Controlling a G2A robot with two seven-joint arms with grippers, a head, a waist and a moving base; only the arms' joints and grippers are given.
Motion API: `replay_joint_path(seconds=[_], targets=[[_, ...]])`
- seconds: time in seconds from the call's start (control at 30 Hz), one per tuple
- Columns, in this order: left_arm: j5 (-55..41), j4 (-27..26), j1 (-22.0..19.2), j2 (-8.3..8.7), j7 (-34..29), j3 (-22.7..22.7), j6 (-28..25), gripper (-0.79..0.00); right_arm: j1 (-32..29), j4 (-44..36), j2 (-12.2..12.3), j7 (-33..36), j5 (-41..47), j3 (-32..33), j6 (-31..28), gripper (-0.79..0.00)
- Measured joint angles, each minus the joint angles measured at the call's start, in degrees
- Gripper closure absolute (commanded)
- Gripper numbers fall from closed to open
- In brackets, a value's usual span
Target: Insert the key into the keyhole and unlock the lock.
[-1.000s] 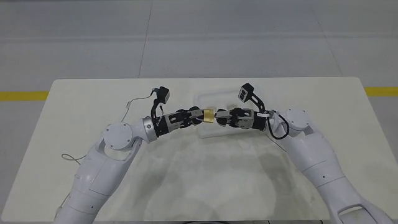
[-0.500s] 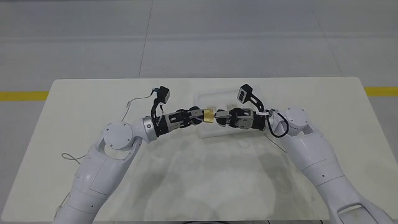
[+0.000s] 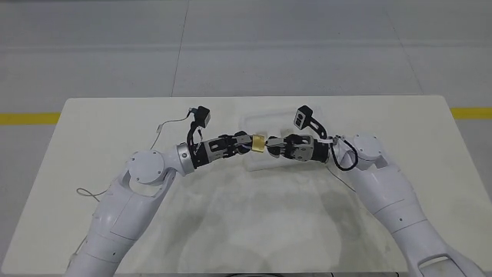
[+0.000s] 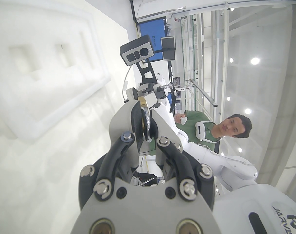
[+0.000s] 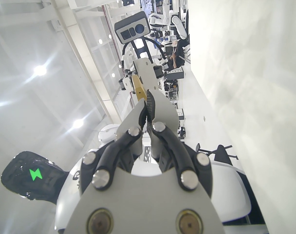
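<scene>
The left gripper [image 4: 145,114] is closed narrowly on the brass padlock [image 5: 139,90]. Just beyond it is the right gripper [image 5: 147,102], its pads pinched together; whether the key sits between them I cannot tell. In the top view the padlock is over the left end of a white foam tray [image 3: 265,119] at mid-tabletop [image 3: 115,131], with the left gripper at its 9 o'clock and the right at 3. Grey floor [image 3: 307,38] with yellow lines lies beyond.
</scene>
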Motion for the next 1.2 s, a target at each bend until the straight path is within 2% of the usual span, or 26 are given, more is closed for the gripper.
replay_joint_path(seconds=[0.47, 1.2], targets=[[-0.03, 0.36, -0.42, 0.06, 0.11, 0.47, -0.79, 0.000, 1.04, 3.08, -0.51, 1.77, 4.49, -1.16, 4.94, 0.000], [0.01, 0.36, -0.43, 0.08, 0.09, 0.45, -0.86, 0.000, 2.19, 6.18, -1.16, 2.74, 8.34, -2.22, 8.38, 0.000]])
